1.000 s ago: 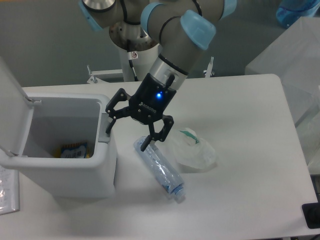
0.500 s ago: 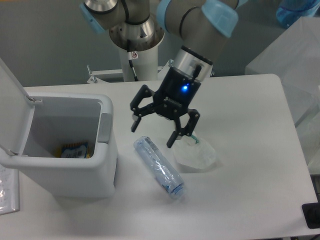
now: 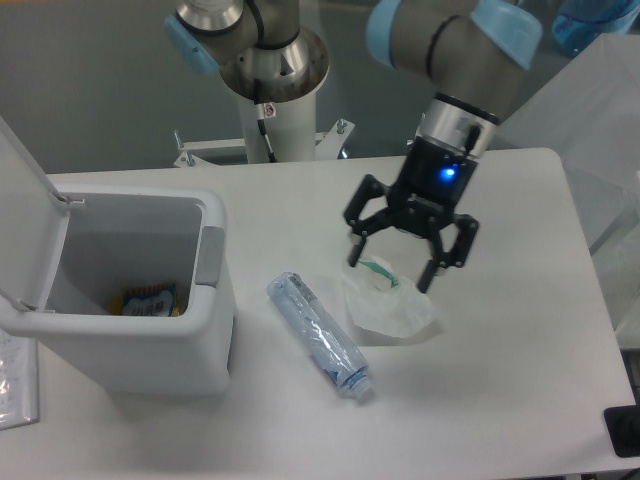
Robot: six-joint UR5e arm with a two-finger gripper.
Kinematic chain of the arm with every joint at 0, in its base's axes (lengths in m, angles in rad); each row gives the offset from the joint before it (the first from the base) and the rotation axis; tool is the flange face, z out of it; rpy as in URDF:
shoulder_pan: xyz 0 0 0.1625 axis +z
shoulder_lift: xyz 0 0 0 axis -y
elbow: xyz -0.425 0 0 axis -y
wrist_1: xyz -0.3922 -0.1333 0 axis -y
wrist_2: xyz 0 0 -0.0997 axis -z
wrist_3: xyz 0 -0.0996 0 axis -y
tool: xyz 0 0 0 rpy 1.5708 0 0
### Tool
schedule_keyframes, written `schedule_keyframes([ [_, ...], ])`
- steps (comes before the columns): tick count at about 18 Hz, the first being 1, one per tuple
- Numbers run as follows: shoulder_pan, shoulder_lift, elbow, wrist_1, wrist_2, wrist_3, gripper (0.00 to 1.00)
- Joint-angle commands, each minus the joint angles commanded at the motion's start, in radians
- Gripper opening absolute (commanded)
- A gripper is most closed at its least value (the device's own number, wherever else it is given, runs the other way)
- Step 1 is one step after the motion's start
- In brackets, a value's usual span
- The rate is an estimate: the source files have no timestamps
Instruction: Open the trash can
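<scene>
- Since a second ago your tool (image 3: 398,262) has swung away from the trash can (image 3: 130,300) and across the worktop (image 3: 500,380). It was beside the grey push-button tab (image 3: 208,257) at the can's right rim; it now hangs over the small translucent plastic bag (image 3: 388,304).
- Tool state: fingers spread wide, nothing between them. Blue indicator light lit on the tool body.
- Trash can: left side of the worktop. Its flat lid (image 3: 22,215) stands raised at the far left and the interior is exposed. Judgement: the opening step looks done, which would explain why you have left the tab.
- Inside the can, on the bottom, lies a small packet (image 3: 150,300) in yellow and blue. It carries print, too small to read.
- Clear plastic bottle (image 3: 320,337) lies on its side between can and bag, cap end toward the near edge. No label visible.
- The bag shows a green mark (image 3: 380,270) near its top; no lettering can be made out.
- Small red-and-white tag (image 3: 266,110) on the robot pedestal (image 3: 272,100): not legible.
- Judgement: tool placement above the bag suggests a staging or retreat position; the fingers are not touching the bag.
</scene>
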State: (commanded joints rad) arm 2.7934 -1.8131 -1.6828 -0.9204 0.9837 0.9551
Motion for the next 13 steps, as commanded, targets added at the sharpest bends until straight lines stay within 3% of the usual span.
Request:
schedule_keyframes([
  [2, -0.003, -0.032, 0.017, -0.005, 0.219, 0.127, 1.00],
  [4, 0.002, -0.057, 0.029, -0.003, 0.337, 0.227, 1.00],
  [9, 0.035, -0.118, 0.115, -0.014, 0.414, 0.295, 1.00],
  [13, 0.037, -0.140, 0.126, -0.018, 0.530, 0.439, 1.00],
])
